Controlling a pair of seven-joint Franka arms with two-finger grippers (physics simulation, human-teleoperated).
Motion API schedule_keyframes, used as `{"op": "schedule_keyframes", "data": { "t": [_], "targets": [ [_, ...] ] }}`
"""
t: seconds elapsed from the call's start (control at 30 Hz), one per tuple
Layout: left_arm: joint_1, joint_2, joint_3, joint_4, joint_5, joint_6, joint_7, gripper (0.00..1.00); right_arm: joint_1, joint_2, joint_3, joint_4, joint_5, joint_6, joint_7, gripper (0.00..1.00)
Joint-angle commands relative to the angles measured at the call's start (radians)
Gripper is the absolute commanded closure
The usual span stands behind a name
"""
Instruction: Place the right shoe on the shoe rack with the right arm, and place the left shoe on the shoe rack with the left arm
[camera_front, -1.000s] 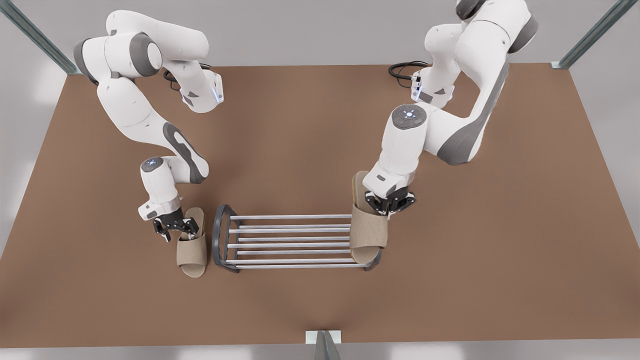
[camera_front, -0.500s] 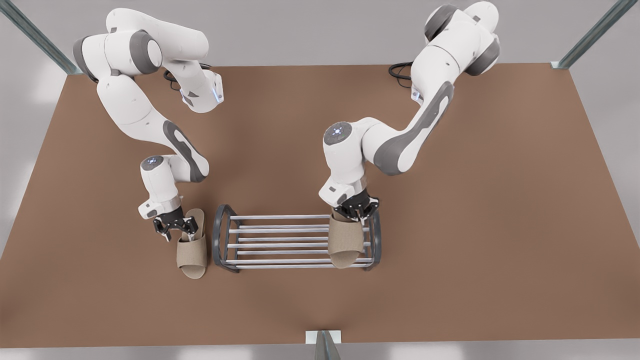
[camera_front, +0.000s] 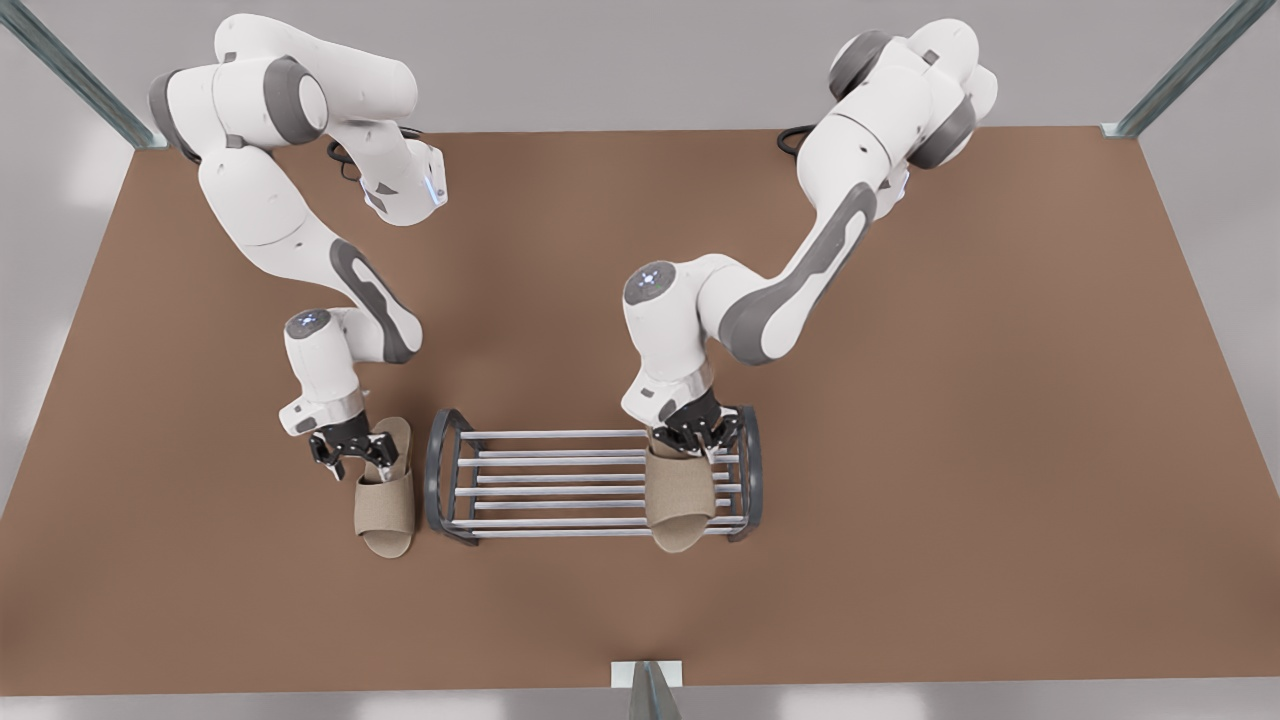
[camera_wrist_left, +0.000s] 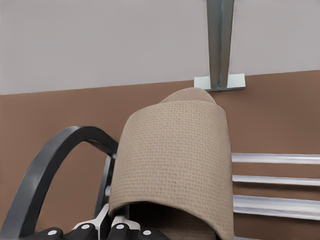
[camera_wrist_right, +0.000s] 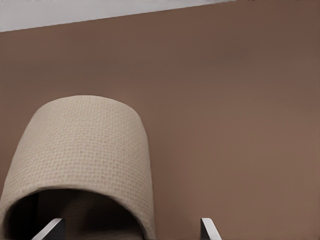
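The left shoe's (camera_front: 680, 495) heel end is hidden under the left gripper (camera_front: 700, 437) in the front view, and the shoe covers the shoe rack (camera_front: 440, 470) bars beneath it. In the left wrist view the fingers (camera_wrist_left: 117, 231) closing on that heel are cut off by the picture's edge. The right gripper (camera_front: 350, 455) partly covers the right shoe's (camera_front: 385, 505) heel; the right wrist view crops its spread fingers (camera_wrist_right: 54, 229) to bare tips, and the sole too
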Motion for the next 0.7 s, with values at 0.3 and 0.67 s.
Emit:
{"op": "schedule_keyframes", "data": {
  "t": [0.3, 0.67],
  "targets": [
    [-0.077, -0.038, -0.018, -0.053, 0.023, -0.112, -0.087, 0.0, -0.009, 0.012, 0.001, 0.037, 0.0, -0.001, -0.011, 0.0],
    [0.398, -0.324, 0.154, 0.08, -0.651, -0.708, 0.919, 0.0, -0.012, 0.012, 0.001, 0.035, 0.002, -0.001, 0.001, 0.69]
  ]
}}
